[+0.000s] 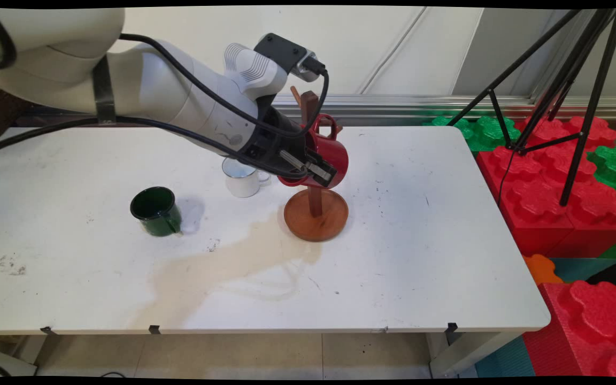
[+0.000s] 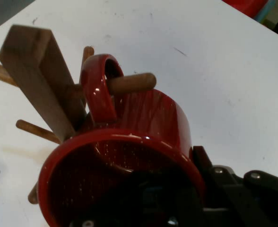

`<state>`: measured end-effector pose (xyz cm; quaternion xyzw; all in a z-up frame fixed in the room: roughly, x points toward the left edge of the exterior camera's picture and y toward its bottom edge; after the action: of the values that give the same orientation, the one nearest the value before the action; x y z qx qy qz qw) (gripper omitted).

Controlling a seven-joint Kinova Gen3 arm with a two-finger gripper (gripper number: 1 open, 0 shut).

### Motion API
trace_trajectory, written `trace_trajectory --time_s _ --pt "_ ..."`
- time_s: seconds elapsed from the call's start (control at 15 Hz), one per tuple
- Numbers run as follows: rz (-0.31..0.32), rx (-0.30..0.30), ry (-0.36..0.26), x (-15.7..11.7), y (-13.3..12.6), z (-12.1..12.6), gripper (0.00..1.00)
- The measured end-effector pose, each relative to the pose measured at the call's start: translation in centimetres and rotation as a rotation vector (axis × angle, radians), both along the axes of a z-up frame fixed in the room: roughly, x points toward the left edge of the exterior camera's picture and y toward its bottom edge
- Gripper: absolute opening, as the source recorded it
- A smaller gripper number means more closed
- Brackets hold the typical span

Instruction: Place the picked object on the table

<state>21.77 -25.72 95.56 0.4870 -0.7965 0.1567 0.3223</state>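
The red mug (image 2: 143,137) hangs tipped on its side at the wooden mug tree (image 1: 315,203), its handle (image 2: 97,90) threaded over one peg (image 2: 132,83). The end effector (image 1: 316,168) is clamped on its rim, one finger inside the mouth, one against the outer wall. It looks like glossy enamel: rigid, fairly light, probably slick, so the rim or handle would be the surest hold. Left of the stand a white mug (image 1: 241,178) sits upright on the bench (image 1: 425,256); a dark green mug (image 1: 155,210) stands well apart to the left
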Motion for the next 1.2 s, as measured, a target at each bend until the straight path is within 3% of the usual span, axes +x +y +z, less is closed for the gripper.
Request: trace_trajectory --time_s 0.47,1.2 --pt "-0.001 0.006 0.012 -0.6 1.3 0.8 0.0" --pt "-0.093 -0.004 0.07 -2.6 2.7 1.9 0.0"
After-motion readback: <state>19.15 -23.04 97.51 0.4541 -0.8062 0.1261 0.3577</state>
